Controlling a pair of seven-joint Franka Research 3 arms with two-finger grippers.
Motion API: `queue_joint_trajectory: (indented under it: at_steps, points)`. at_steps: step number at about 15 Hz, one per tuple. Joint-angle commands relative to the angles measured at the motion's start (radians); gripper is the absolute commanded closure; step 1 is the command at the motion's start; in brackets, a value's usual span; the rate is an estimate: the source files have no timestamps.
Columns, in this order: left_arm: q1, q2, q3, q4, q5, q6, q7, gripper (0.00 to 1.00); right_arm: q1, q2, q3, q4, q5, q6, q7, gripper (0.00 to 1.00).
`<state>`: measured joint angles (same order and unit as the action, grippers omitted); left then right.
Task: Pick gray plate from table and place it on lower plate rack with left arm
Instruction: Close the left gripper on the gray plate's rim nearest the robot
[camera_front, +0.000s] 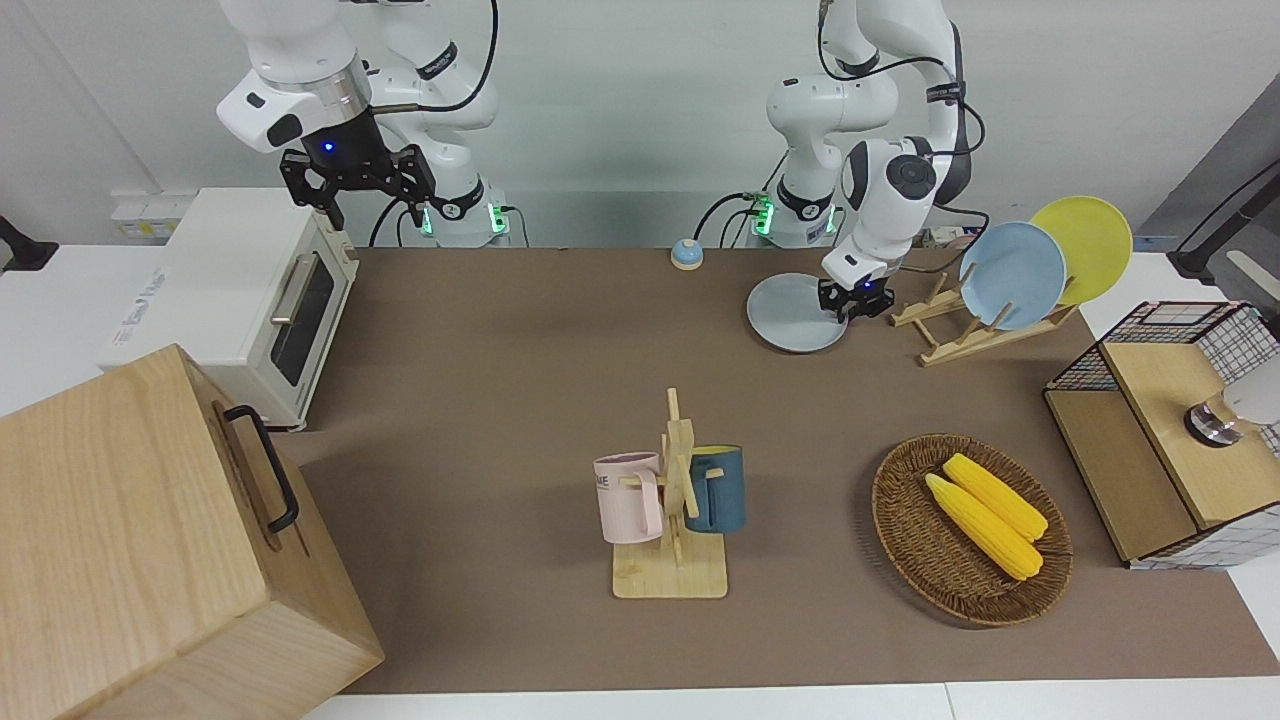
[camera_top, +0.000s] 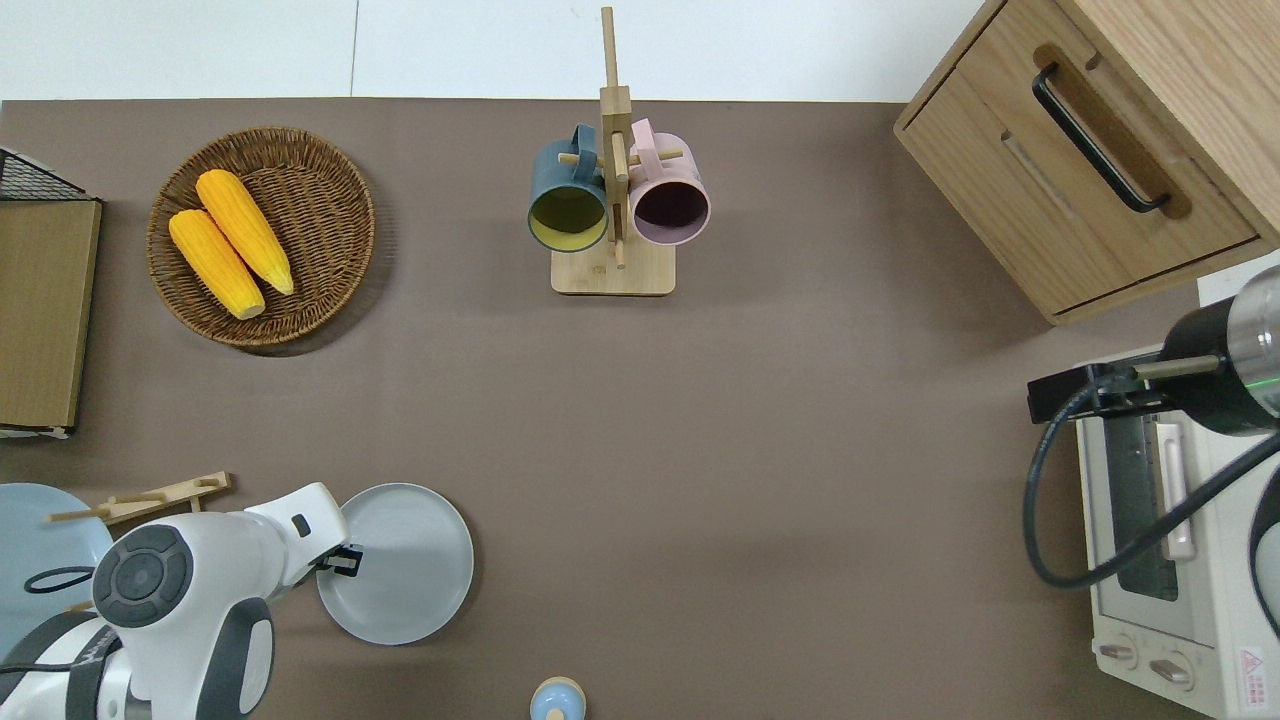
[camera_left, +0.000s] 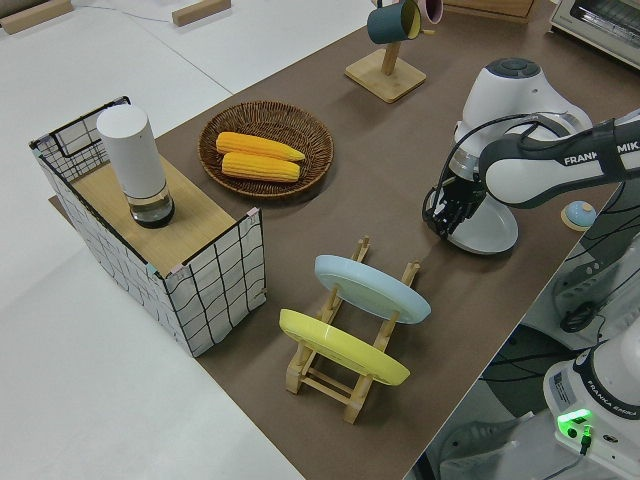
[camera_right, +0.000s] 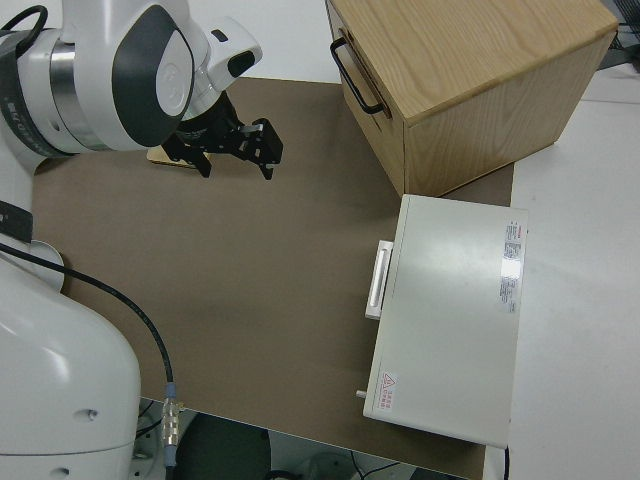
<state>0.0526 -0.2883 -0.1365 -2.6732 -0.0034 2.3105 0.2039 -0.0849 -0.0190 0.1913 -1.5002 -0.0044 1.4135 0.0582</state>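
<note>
- Front view: the left hand (camera_front: 856, 301) was clamped on the rim of the gray plate (camera_front: 792, 313), at the edge toward the lower plate rack (camera_front: 955, 325). The plate seemed tilted, held just off the worktop (camera_front: 500, 380). A sky-blue plate (camera_front: 1012, 275) and a yellow plate (camera_front: 1085, 246) stood in the rack's upper slots. The right hand (camera_front: 358, 181) was parked with its fingers spread and nothing between them.
- Overhead view: the gray plate (camera_top: 398, 562) lay nearer to the robots than the wicker basket (camera_top: 262, 235) of corn, with the left hand (camera_top: 340, 560) at its rim, beside the rack's free end (camera_top: 160, 495).
- Left side view: the left hand (camera_left: 450, 203) gripped the gray plate (camera_left: 488, 226); the rack's lower slots (camera_left: 385, 270) stood free beside it.
- Right side view: the right hand (camera_right: 232, 143) hung open.
</note>
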Motion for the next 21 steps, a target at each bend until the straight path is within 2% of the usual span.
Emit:
queue_joint_trajectory:
  at_steps: [1,5,14,21]
  points:
    - [-0.016,-0.055,0.015,0.018,-0.007,-0.080,0.014,1.00,-0.007,-0.002,0.007,0.006,0.007,-0.014,0.000,0.013]
    - [-0.013,-0.075,0.017,0.044,-0.006,-0.132,0.014,1.00,-0.007,-0.002,0.005,0.006,0.007,-0.014,-0.001,0.013]
    - [-0.011,-0.101,0.018,0.047,-0.006,-0.158,0.014,1.00,-0.007,-0.002,0.007,0.006,0.007,-0.014,0.000,0.011]
    - [-0.011,-0.130,0.017,0.113,-0.006,-0.269,0.014,1.00,-0.007,-0.002,0.005,0.006,0.007,-0.014,0.000,0.011]
